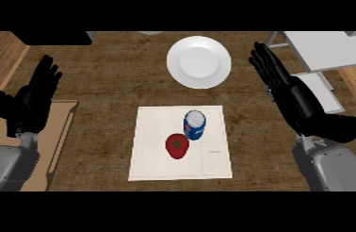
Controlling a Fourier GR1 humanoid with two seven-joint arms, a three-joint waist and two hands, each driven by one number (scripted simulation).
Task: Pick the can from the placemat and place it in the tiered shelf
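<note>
A blue can (195,125) with a silver top stands upright on the white placemat (153,155) in the middle of the counter. The grey tiered shelf (321,56) sits at the upper right corner. My right hand (281,82) is open with fingers straight, raised to the right of the placemat and just left of the shelf, well apart from the can. Over at the left edge, my left hand (36,92) rests open, fingers up.
A red tomato (178,146) lies on the placemat, touching the can's lower left side. A white plate (199,62) sits beyond the placemat. A tan board (55,132) lies under my left forearm at the left.
</note>
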